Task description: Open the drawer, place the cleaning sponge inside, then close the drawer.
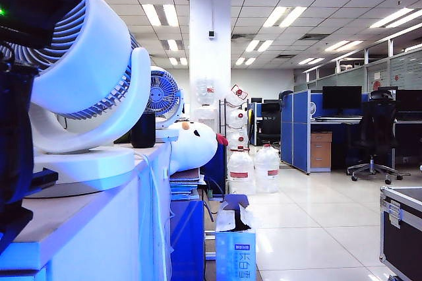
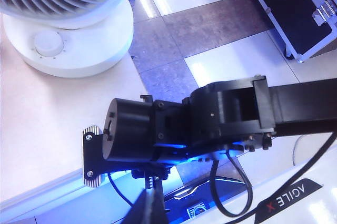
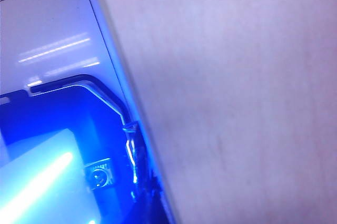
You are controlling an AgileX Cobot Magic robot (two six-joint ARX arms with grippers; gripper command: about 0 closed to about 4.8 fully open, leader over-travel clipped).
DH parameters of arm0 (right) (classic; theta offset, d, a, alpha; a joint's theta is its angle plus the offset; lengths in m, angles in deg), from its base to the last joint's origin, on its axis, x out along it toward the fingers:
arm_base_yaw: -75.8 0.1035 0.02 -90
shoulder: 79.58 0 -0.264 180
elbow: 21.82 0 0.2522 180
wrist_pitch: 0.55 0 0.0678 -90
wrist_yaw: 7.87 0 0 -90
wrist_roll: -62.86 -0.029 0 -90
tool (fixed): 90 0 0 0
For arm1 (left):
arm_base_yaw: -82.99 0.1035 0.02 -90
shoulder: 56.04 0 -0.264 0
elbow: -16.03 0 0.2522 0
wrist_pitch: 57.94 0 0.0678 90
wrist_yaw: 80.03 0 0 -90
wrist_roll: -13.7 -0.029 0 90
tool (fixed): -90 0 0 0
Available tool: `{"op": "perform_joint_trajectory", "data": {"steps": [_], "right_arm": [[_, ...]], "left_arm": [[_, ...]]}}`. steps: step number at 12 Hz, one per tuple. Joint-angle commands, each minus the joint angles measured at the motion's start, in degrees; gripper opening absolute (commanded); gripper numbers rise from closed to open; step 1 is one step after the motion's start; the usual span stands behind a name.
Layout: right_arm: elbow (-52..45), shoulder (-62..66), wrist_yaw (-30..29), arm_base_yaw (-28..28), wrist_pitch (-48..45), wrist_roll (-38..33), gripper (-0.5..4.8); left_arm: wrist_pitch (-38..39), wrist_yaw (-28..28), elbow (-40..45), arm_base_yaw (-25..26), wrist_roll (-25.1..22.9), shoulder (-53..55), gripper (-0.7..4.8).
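The cleaning sponge cannot be made out in any of the three views. No yellow foam block is shown on the pale table top (image 2: 47, 124) near the white fan (image 2: 79, 45), nor on the bare stretch of that surface seen close up in the right wrist view. The drawer cannot be identified either: the table's front is seen only edge-on and is partly hidden, so its state, open or closed, cannot be told.
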Motion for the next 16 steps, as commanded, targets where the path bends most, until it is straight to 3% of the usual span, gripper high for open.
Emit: {"op": "perform_joint_trajectory", "data": {"steps": [1,3,9,10,11,13,15,16], "right_arm": [[0.26,-3.65,-7.74,-1.16,0.7,0.0,-0.06],[0.26,-7.87,-12.07,-1.36,3.37,-0.13,-0.05],[0.24,-23.63,-9.2,-7.32,5.84,-1.4,-0.05],[0.24,-31.71,-8.98,-9.64,4.72,-1.38,-0.06],[0.24,-43.39,-4.46,-11.34,3.3,-0.24,-0.06],[0.22,-54.29,2.97,-11.04,3.37,-2.08,-0.06],[-0.04,-62.58,11.98,-7.39,3.34,-2.05,-0.06],[-0.31,-64.67,13.64,-6.64,3.63,-2.03,-0.06]], "left_arm": [[-0.44,-0.09,-0.13,0.0,-0.17,-0.04,-0.05],[-1.14,-0.17,-0.22,0.0,-0.17,-0.04,-0.05],[-4.83,6.03,-10.75,0.02,1.62,-1.25,-0.05],[-5.88,6.84,-11.78,0.02,1.64,-5.62,-0.05],[-5.84,9.01,-10.73,0.07,4.13,-13.88,-0.05],[-6.49,10.82,-6.05,0.07,6.51,-21.57,-0.05],[-8.7,9.94,0.72,0.07,12.79,-28.22,-0.05],[-10.16,10.34,3.41,0.07,12.72,-30.58,-0.05]]}}
